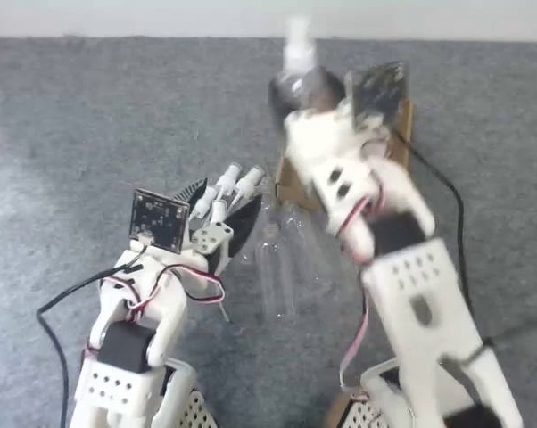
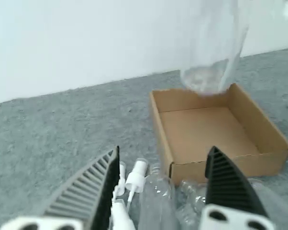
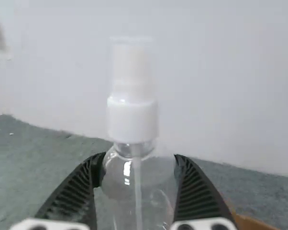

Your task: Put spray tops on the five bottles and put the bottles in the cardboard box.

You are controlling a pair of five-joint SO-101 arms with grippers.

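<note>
While the right jaws clamp a capped bottle (image 3: 134, 191) just below its shoulder, long axis upright and spray top (image 3: 132, 115) uppermost, it hangs over the open cardboard box (image 2: 220, 167). Judgement: the drop is straight down, and the right arm (image 1: 402, 267) is the nearer one. In the high view the box lies at 2 o'clock from the left jaws, which stand wide and hold nothing, above loose spray tops (image 1: 228, 183) and uncapped bottles (image 1: 277, 259) lying 12-to-6 on the table (image 1: 72, 134). No label or print legible.
</note>
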